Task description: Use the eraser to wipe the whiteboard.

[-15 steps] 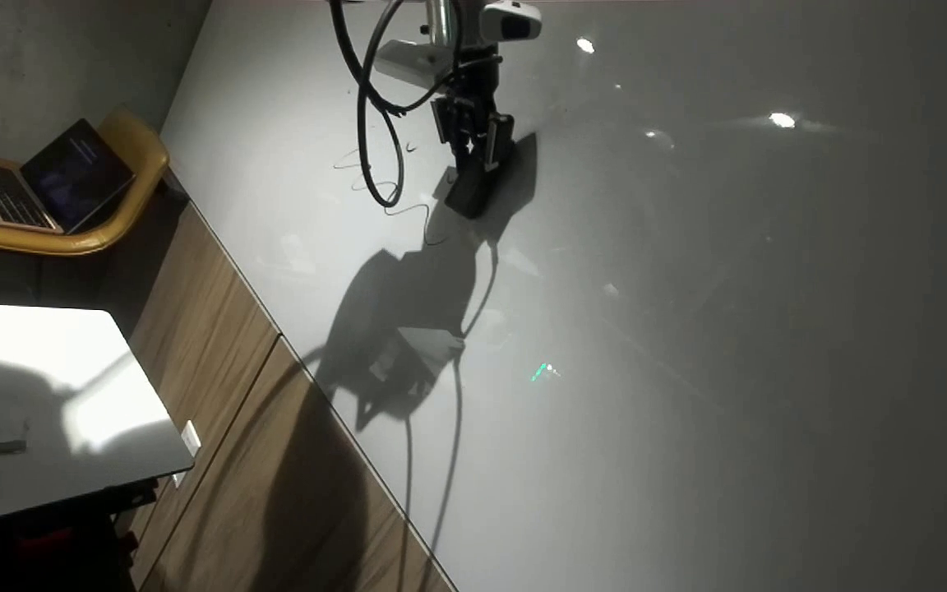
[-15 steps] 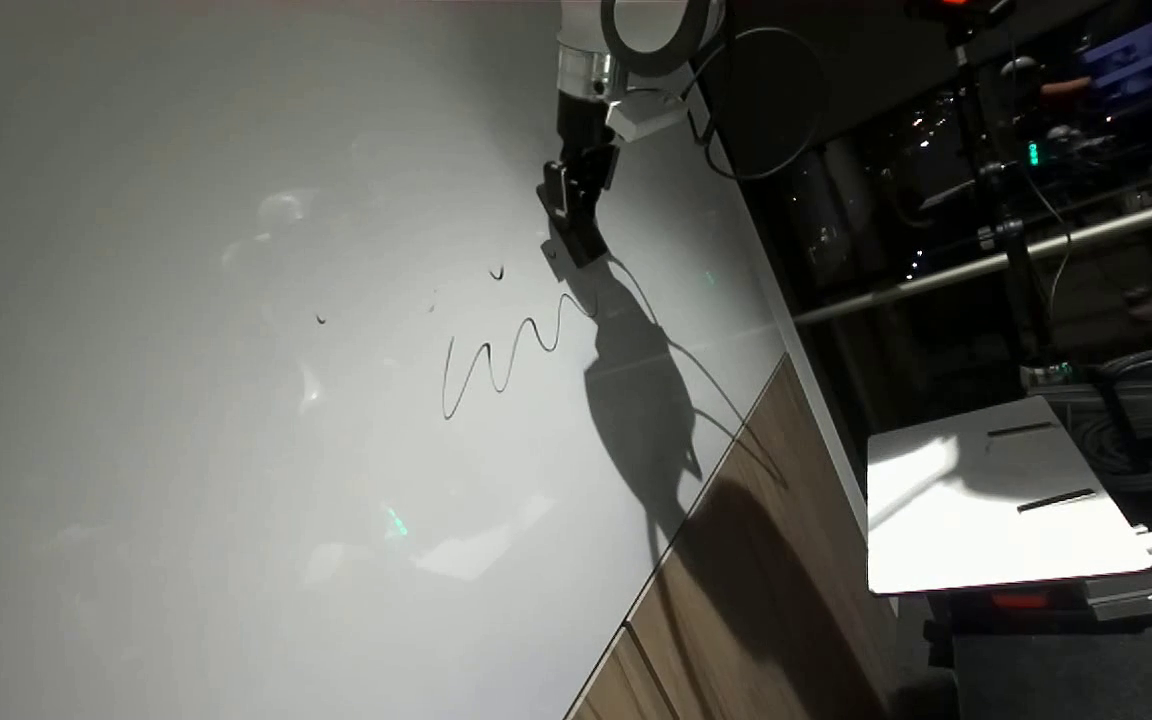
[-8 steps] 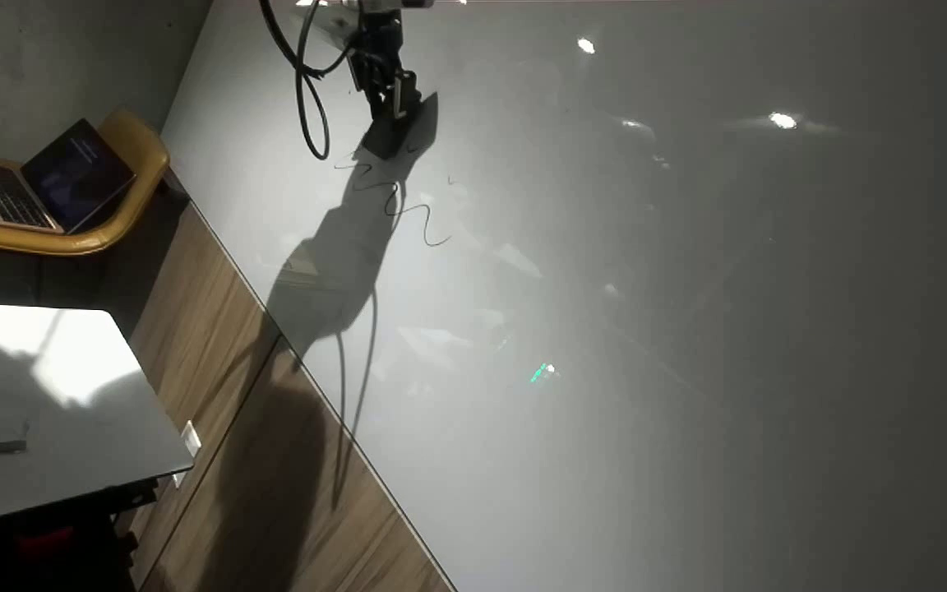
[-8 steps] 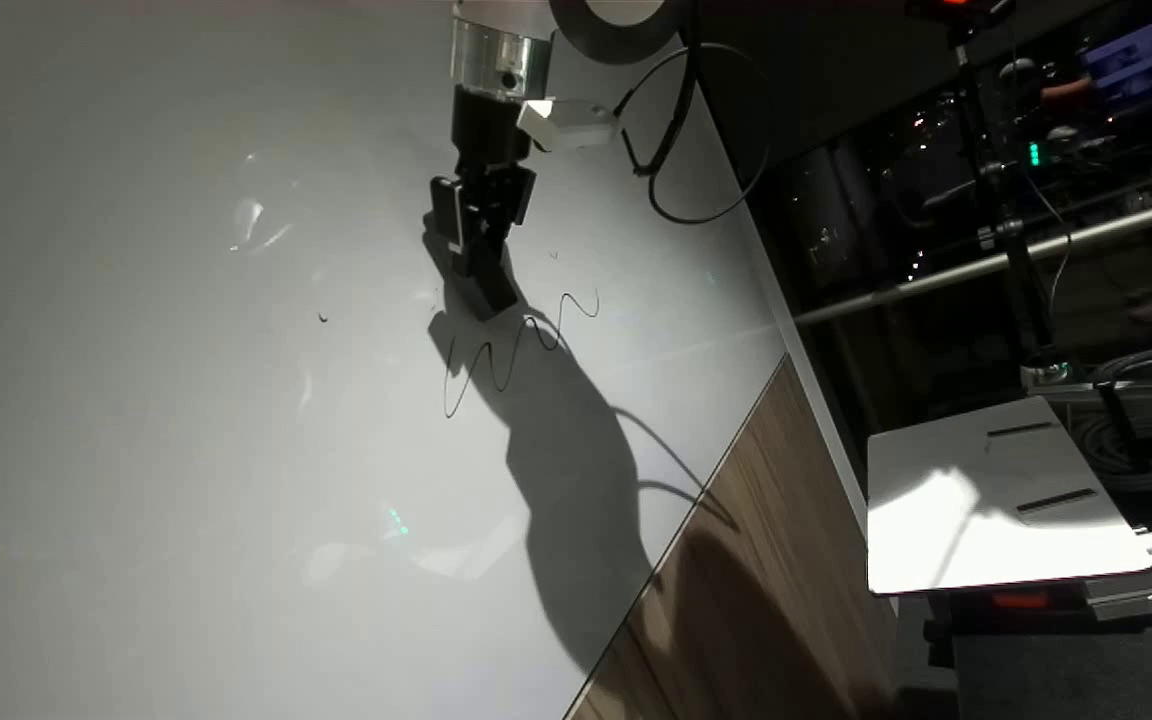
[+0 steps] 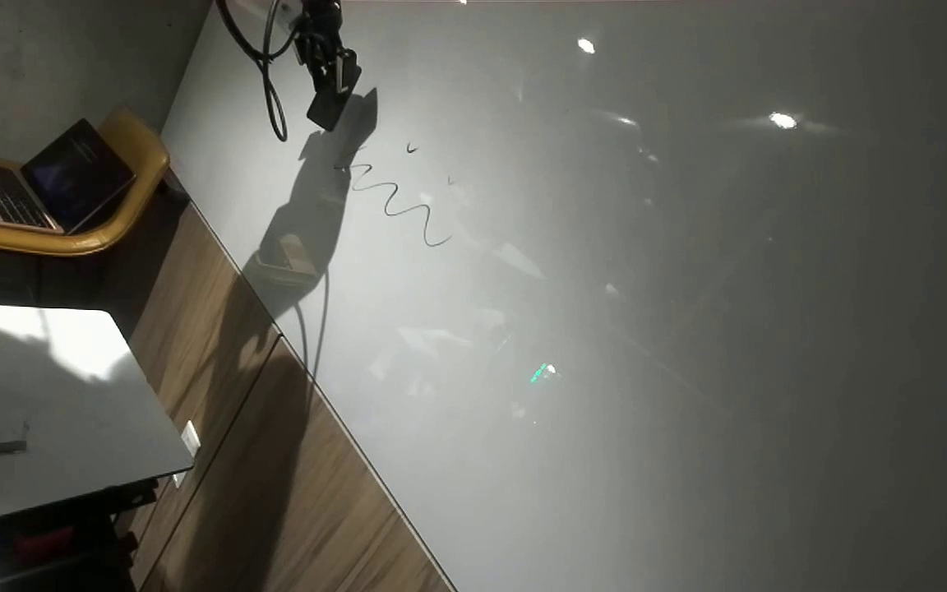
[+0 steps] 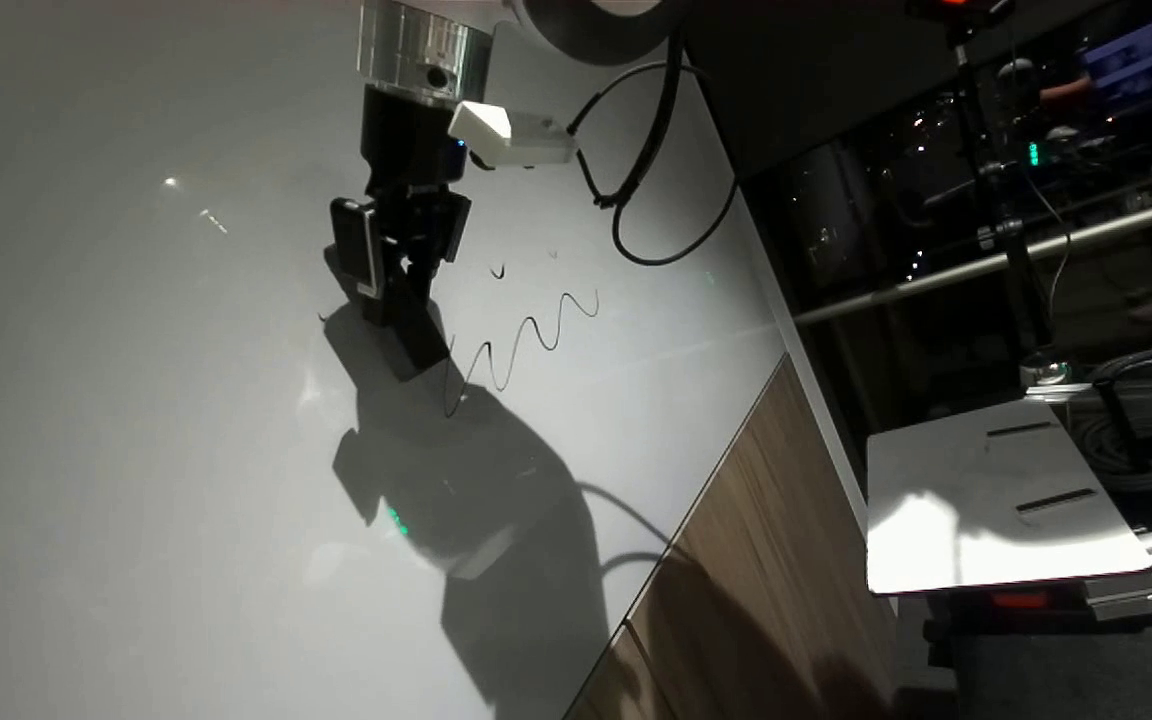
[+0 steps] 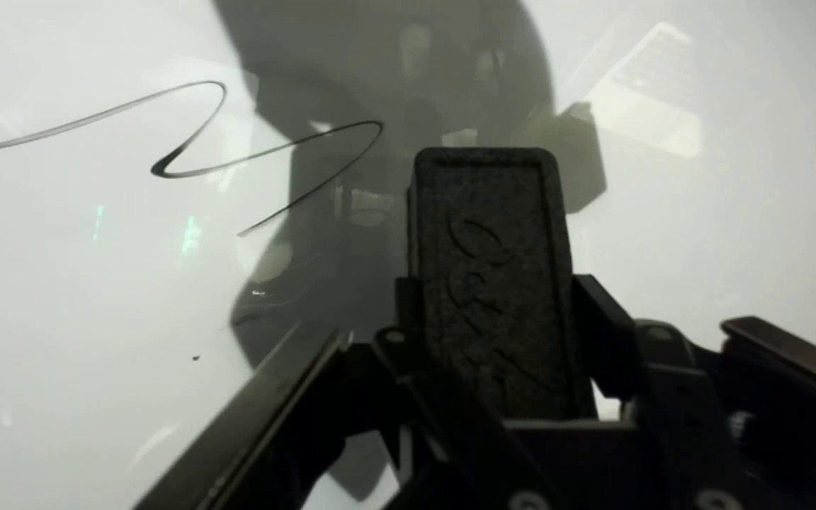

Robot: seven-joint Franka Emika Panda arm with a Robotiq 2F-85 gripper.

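Observation:
The eraser [image 7: 493,212], a dark grey block with rounded corners and engraved lettering, points away from me in the wrist view. My gripper [image 7: 501,312] is shut on it, one finger pressed to each long side. In both exterior views the gripper [image 6: 394,272] holds the eraser [image 6: 418,338] slanted over the large glossy whiteboard [image 5: 687,370]. Whether its far end touches the surface I cannot tell. A thin squiggly pen line [image 5: 394,191] runs beside it, partly under the arm's shadow. A small curved mark [image 6: 498,272] and a tiny dark fleck [image 7: 195,358] also show.
Wooden panels [image 5: 358,501] border the board along its slanted lower edge. A small white table [image 6: 996,540] stands off the board, and a yellow chair [image 5: 138,152] bears an open laptop [image 5: 79,177]. Black cable [image 6: 671,130] loops hang from the arm.
The gripper and eraser have swept left in both exterior views, passing in front of the small curved mark, which shows again. The squiggle looks the same, and the eraser is still held.

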